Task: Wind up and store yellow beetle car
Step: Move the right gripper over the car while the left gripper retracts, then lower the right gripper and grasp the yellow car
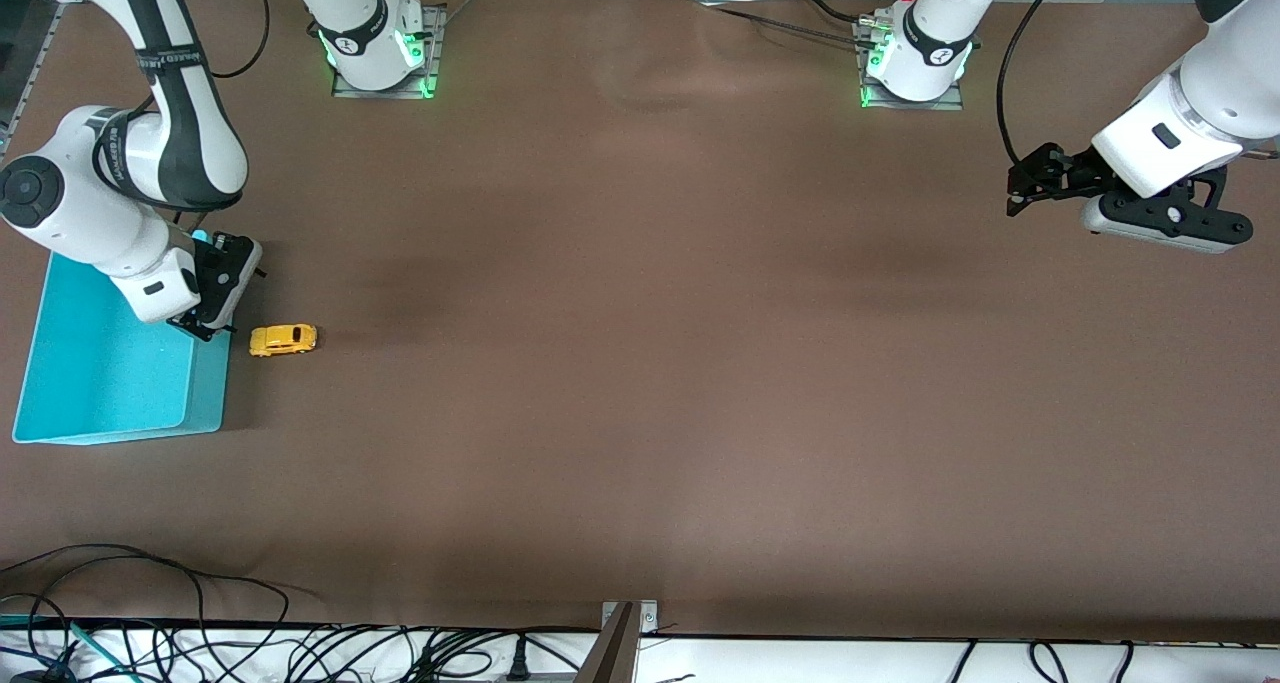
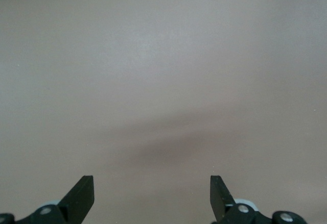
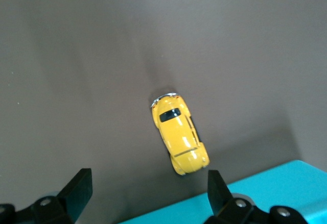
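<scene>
The small yellow beetle-shaped toy car (image 1: 283, 339) with dark windows stands on its wheels on the brown table surface (image 1: 640, 363), toward the right arm's end of the table. It lies just beside the outer wall of the turquoise rectangular plastic bin (image 1: 210, 393), apart from it, and nothing holds it. In the right wrist view the car (image 3: 180, 134) shows its roof, with one end close to the turquoise rim of the bin (image 3: 276, 183).

The right gripper (image 1: 208, 328) hangs over the bin's edge, close to the car, and it does not touch the car. Its two black fingers (image 3: 79, 191) are spread apart with nothing between them.

The left gripper (image 1: 1015, 201) is well apart from all this, up over the bare table at the left arm's end, where this arm waits. Its fingers (image 2: 82, 196) are also spread wide, and only the brown table shows between them.
</scene>
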Motion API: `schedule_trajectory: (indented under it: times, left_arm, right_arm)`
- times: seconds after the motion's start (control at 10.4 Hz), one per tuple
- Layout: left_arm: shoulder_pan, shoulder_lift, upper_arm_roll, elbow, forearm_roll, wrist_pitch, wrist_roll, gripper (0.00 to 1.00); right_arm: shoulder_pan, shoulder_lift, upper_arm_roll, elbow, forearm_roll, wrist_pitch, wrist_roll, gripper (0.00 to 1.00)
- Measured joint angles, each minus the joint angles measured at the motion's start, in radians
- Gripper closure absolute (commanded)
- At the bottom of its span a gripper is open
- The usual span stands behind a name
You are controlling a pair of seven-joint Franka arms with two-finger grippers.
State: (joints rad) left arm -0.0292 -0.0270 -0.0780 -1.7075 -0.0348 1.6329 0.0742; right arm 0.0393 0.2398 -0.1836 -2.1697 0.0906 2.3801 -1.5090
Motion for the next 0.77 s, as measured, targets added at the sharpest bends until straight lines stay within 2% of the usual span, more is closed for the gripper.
schedule_trajectory:
  times: [0.29,0.77]
  left_arm:
    - [0.000,0.000,0.000,0.000,0.000,-0.007,-0.009,0.00]
    - [0.005,-0.008,0.011,0.049,0.000,-0.058,-0.016,0.00]
  right_arm:
    - [-0.040,0.076,-0.002,-0.001,0.122,0.059,-0.192,0.00]
    - [-0.031,0.112,0.014,0.006,0.128,0.134,-0.264,0.00]
